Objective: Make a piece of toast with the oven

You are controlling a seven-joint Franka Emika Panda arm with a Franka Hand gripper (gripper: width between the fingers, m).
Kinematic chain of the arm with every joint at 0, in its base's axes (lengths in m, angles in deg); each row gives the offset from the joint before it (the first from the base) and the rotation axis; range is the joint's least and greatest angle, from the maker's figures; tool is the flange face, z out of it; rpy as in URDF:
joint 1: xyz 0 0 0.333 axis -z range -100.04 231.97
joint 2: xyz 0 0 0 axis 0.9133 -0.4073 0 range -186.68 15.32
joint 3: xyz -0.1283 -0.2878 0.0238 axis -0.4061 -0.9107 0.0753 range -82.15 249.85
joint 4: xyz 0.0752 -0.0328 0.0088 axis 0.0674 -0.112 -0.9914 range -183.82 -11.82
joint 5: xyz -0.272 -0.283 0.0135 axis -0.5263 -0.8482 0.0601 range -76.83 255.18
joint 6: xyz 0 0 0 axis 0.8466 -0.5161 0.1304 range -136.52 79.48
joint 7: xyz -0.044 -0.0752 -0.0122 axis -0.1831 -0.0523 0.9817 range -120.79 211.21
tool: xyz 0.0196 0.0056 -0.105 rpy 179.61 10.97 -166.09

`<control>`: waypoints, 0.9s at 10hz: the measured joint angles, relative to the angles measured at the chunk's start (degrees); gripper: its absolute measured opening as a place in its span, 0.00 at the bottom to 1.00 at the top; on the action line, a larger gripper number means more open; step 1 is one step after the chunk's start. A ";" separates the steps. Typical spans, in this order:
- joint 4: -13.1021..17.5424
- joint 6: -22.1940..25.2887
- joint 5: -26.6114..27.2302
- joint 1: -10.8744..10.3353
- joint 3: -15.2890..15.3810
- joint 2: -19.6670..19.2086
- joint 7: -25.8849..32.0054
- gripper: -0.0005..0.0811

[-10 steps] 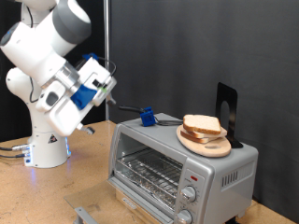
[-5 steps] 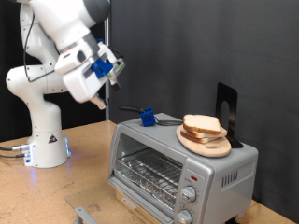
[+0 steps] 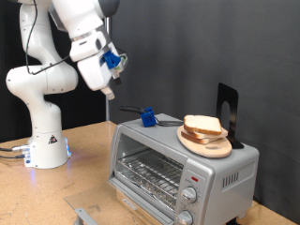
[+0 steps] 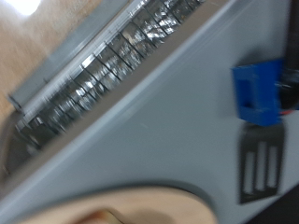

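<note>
Gripper [image 3: 108, 93]: raised above the oven [image 3: 178, 159], fingers open. Toast [image 3: 203, 126] stacked on wooden plate [image 3: 208, 146] atop oven. No legible writing.

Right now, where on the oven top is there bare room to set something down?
Bare silver roof of the oven between the blue-handled spatula and the wooden plate. Crowded at the exterior view's right, where the plate bears the bread slices. The gripper hangs above.
</note>
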 joint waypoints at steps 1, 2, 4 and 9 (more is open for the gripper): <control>0.13 0.06 0.20 -1.31 0.28 1.36 2.48 1.00; 0.12 -0.26 0.15 -2.25 0.85 2.99 3.79 1.00; -0.03 0.11 -1.40 -2.89 3.15 6.56 3.70 1.00; -0.22 2.87 -1.52 -2.94 9.74 13.19 -10.89 1.00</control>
